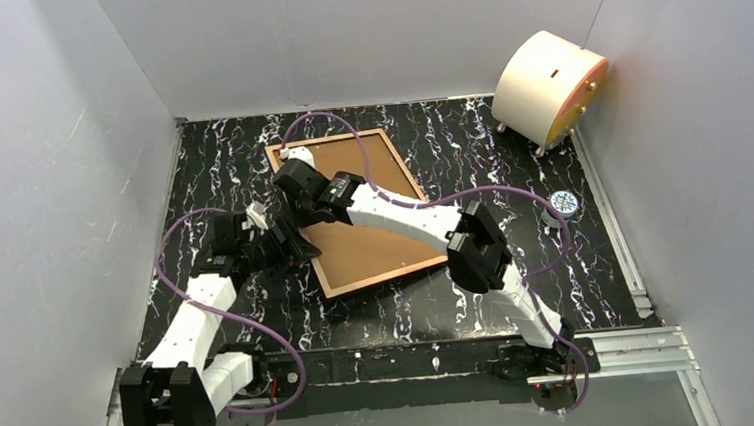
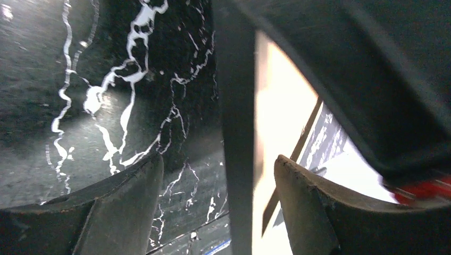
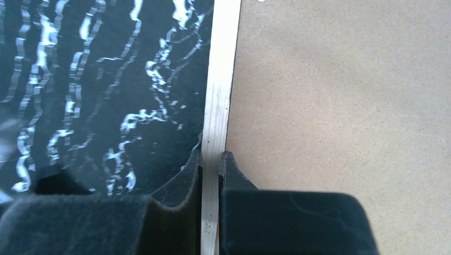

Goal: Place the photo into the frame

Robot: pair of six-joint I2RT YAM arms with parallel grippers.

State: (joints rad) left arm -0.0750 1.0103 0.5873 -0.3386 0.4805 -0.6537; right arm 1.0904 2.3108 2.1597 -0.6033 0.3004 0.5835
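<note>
The frame (image 1: pixel 328 139) is skewed over the black marbled table, its left side held up and its brown backing board (image 1: pixel 375 238) facing up. My right gripper (image 1: pixel 288 184) reaches across to the frame's left side. In the right wrist view that gripper (image 3: pixel 213 159) is shut on the light wood edge (image 3: pixel 220 79), with the board (image 3: pixel 345 95) beside it. Lower on the same side is my left gripper (image 1: pixel 295 247). In the left wrist view it (image 2: pixel 218 158) stands open, with the dark frame edge (image 2: pixel 236 106) between its fingers and apart from both. The photo is hidden.
A cream drum-shaped object (image 1: pixel 548 86) stands at the back right corner. A small round disc (image 1: pixel 564 201) lies right of the frame. Metal rails (image 1: pixel 613 352) run along the table's front and right side. Grey walls close in the left, back and right.
</note>
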